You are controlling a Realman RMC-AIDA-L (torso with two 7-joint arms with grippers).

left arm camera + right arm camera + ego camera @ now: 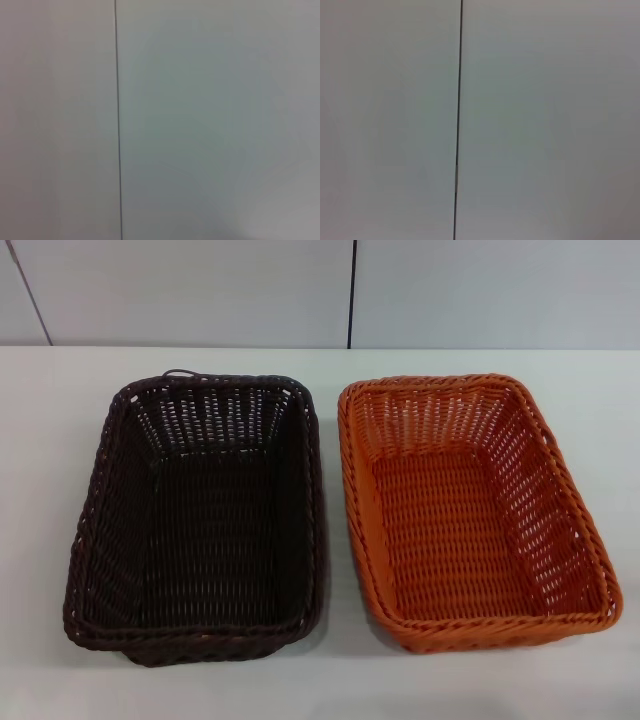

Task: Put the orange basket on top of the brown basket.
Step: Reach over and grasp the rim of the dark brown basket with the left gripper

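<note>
The orange basket [470, 510] stands upright and empty on the white table [320, 690], on the right in the head view. The brown basket [200, 520] stands upright and empty beside it on the left, with a narrow gap between their rims. No gripper or arm shows in the head view. Both wrist views show only a plain pale wall panel with a thin dark seam [118, 120] [458, 120], with no basket and no fingers.
A pale panelled wall [200, 290] with a dark vertical seam [351, 290] rises behind the table's far edge. Bare table surface lies around both baskets on every side.
</note>
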